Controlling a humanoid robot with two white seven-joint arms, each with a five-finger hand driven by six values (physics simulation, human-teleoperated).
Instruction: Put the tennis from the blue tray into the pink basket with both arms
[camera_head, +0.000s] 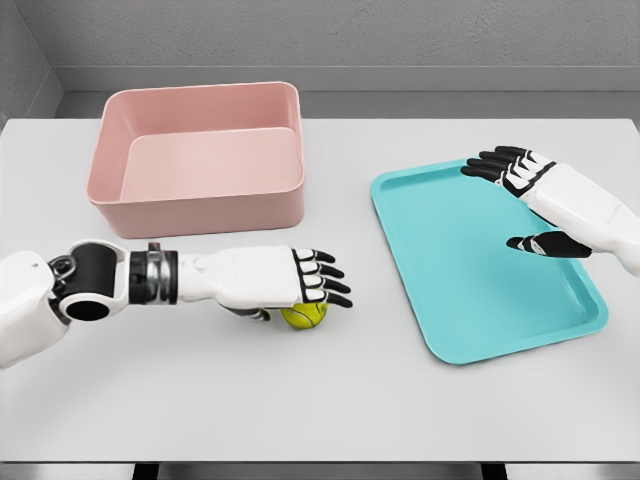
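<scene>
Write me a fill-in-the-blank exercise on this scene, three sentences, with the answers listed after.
1. The tennis ball lies on the table under the ____ robot hand.
2. The pink basket holds ____.
3. The right robot hand hovers with spread fingers above the ____ tray.

Missing words: left; nothing; blue

A white table (200, 400) is seen filling most of the view. Behind it, a grey wall (350, 30) is met by a darker grey floor strip (400, 103) (light is soft, shadows faint).
</scene>
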